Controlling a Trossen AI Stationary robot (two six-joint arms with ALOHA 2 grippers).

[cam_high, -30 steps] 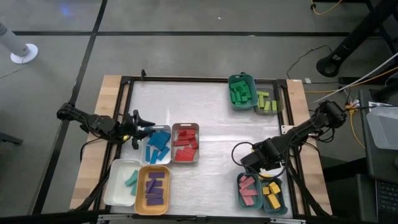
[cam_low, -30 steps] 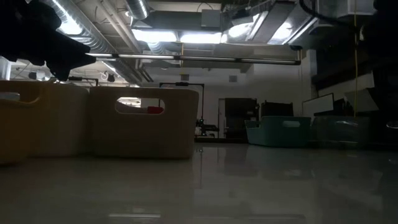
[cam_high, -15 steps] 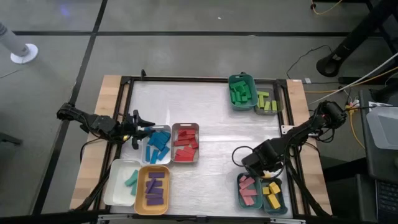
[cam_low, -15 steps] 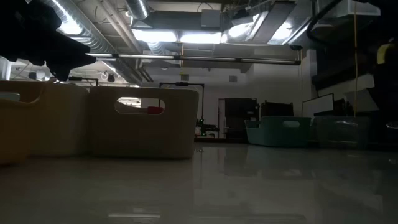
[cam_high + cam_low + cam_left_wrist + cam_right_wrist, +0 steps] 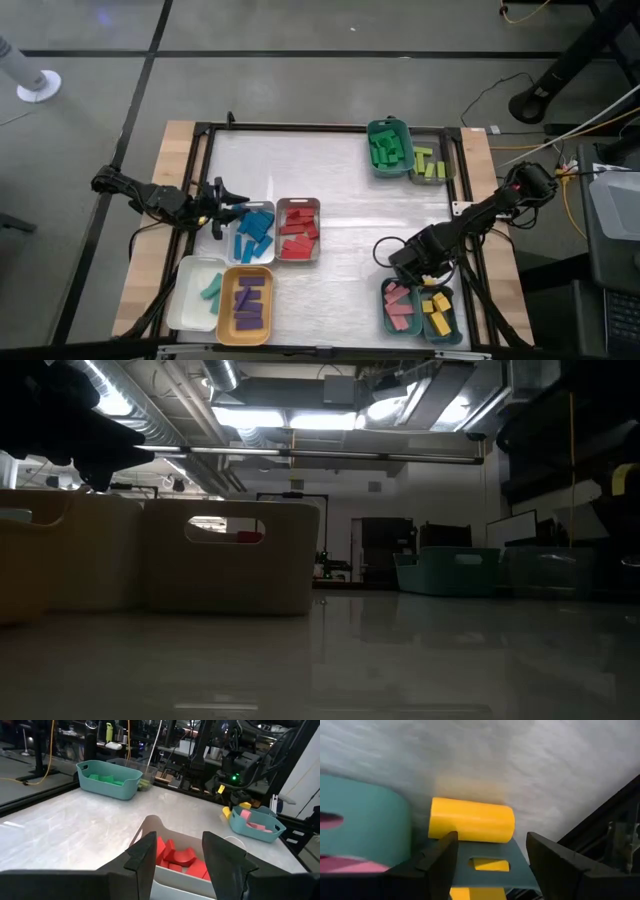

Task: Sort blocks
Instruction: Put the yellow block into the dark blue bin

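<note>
A yellow block point(image 5: 471, 820) lies on the table against the far end wall of the dark teal tray point(image 5: 490, 852) that holds yellow blocks point(image 5: 438, 312). My right gripper point(image 5: 492, 835) is open and slants down just over this block. The block lies across the gap a little beyond the fingertips, and one fingertip point(image 5: 442, 850) covers its end. In the high view the right gripper point(image 5: 420, 268) partly hides the block. My left gripper point(image 5: 235, 207) waits open and level at the far left corner of the tray of blue blocks point(image 5: 255, 228).
Next to the yellow tray stands a teal tray of pink blocks point(image 5: 400, 305). Red blocks point(image 5: 298, 230), teal blocks in a white tray point(image 5: 200, 293) and purple blocks in an orange tray point(image 5: 246, 305) sit near left. Green point(image 5: 388, 147) and lime point(image 5: 430, 162) trays stand far right. A black rail point(image 5: 620, 820) runs close by.
My right gripper has come down and moved a little toward the table's near edge, closing on the far end of the pink and yellow trays, and it has rolled slightly. In the low view its dark shape has sunk at the right edge.
</note>
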